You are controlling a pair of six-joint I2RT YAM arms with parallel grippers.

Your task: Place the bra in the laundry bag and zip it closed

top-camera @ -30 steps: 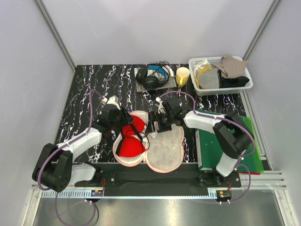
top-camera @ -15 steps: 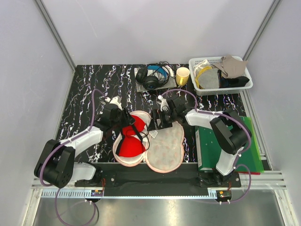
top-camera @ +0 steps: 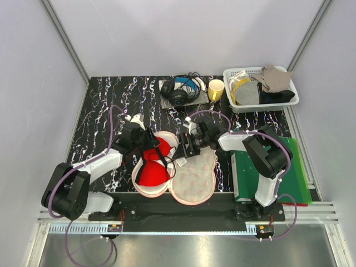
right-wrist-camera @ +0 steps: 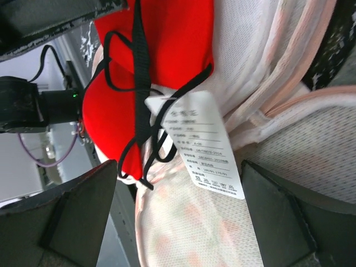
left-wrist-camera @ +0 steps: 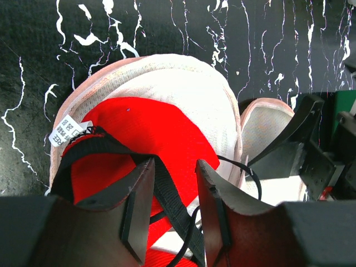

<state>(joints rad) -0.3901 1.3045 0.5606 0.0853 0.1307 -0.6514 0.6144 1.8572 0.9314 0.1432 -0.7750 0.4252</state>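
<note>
I have the left gripper (top-camera: 149, 143) over the far-left lobe of the laundry bag (top-camera: 194, 181), which lies unzipped and spread flat on the black marbled table (top-camera: 100, 111). From the left wrist camera the left gripper (left-wrist-camera: 174, 164) has its jaws partway apart, with a black strap (left-wrist-camera: 167, 189) running through the gap. I cannot tell whether they pinch anything.

The bra (top-camera: 153, 173) sits in the bag's left half, its red cups on the pale lining (left-wrist-camera: 167, 72). A small white tag (left-wrist-camera: 68, 127) pokes out at the bag's left rim.

The bag's right half lies open and turned up, with only mesh lining showing.

The right gripper (top-camera: 186, 149) hangs over the bag's far middle, where the two halves meet. Its jaws are spread wide. In its own camera the right gripper (right-wrist-camera: 179, 167) frames a long white care label (right-wrist-camera: 203, 144) lying on the bag's mesh, beside loops of black strap (right-wrist-camera: 139, 67) and the red bra (right-wrist-camera: 167, 28).

Well behind the bag are headphones (top-camera: 179, 92), a yellow cup (top-camera: 216, 89) and a white basket (top-camera: 261, 107) of cloths. A green mat (top-camera: 245, 181) lies just right of the bag.
</note>
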